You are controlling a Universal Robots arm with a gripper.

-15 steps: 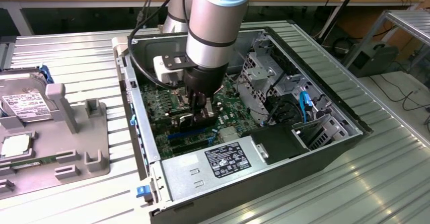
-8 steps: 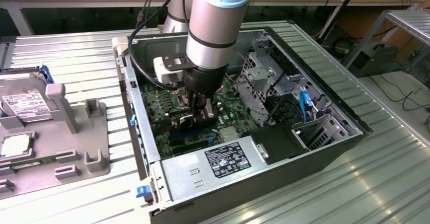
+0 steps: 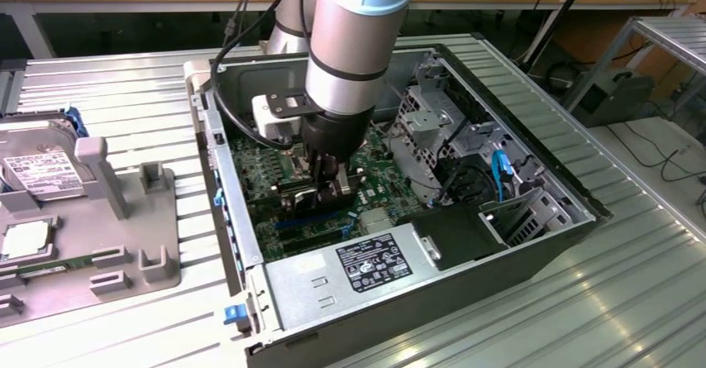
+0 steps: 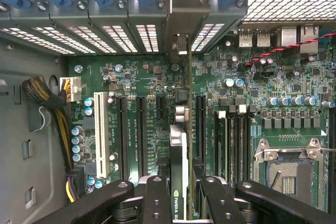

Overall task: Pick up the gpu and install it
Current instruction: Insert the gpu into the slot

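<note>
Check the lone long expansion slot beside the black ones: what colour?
White; the slot stands out on the green motherboard, clearest in the wrist view.

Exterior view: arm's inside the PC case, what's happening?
The arm's gripper is down inside the open computer case, shut on the gpu. The wrist view shows the card edge-on between the fingers, standing over the motherboard in line with the expansion slots, its bracket end toward the rear slot openings. Whether it is seated cannot be told.

An open computer case (image 3: 364, 293) sits on the metal counter (image 3: 617, 302). Beside it, a grey tray (image 3: 144, 219) holds a silver drive (image 3: 42, 174).
</note>
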